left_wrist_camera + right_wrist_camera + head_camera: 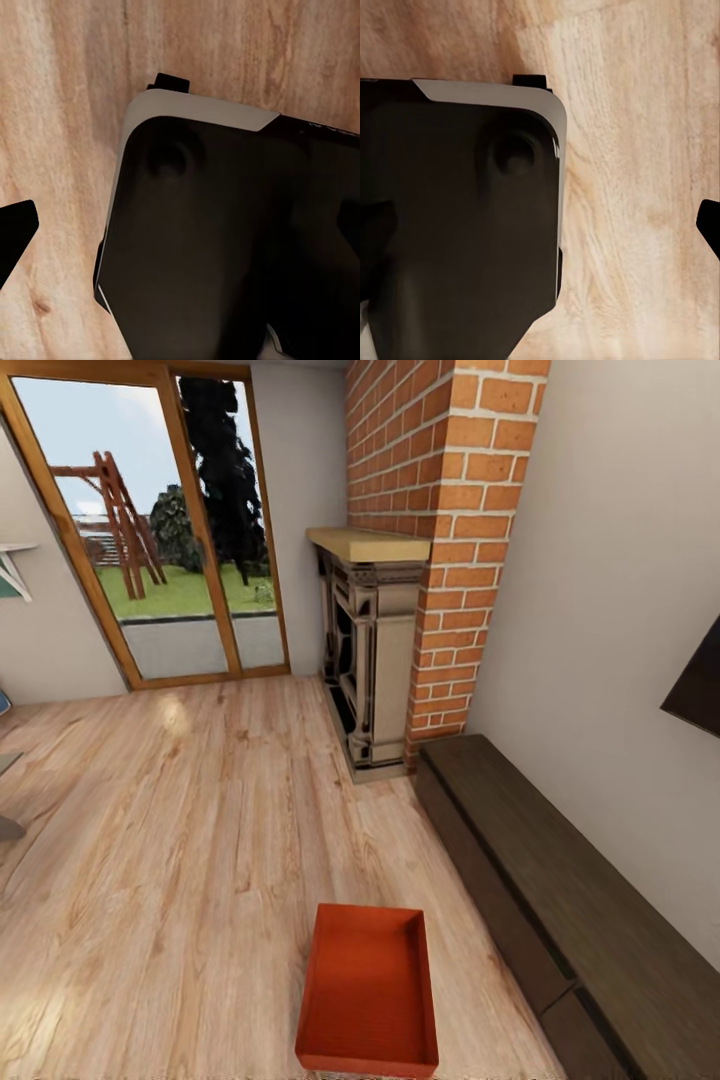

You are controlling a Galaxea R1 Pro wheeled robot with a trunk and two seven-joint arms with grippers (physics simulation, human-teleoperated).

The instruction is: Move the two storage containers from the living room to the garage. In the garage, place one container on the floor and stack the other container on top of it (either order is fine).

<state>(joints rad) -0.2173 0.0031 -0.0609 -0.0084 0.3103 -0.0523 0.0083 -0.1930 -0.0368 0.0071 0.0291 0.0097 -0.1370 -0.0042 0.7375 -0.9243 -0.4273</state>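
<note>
In your head view, one storage container lies on the light wood-plank floor at the lower middle of the frame, open side up, its near end close to the bottom edge. It is orange-red with plain walls, and its inside looks bare. Just to its right, a long dark wood cabinet runs along the pale wall toward the lower right corner; the container sits near it but apart from it. Above the cabinet's far end rises the brick chimney, with the fireplace and its wooden mantel at the centre of the frame. At upper left you see a wood-framed glass door with grass, a tree and a play frame outside. A dark panel hangs on the wall at the right edge.

In your left wrist view, a black robot part with a pale grey rim covers the centre and right of the frame above the plank floor. One dark fingertip pokes in at the left edge; you cannot tell how the left jaws stand.

In your right wrist view, a similar black, grey-rimmed part fills the left and centre over the planks. A dark fingertip shows at the right edge; here too you cannot tell the jaw state.
</note>
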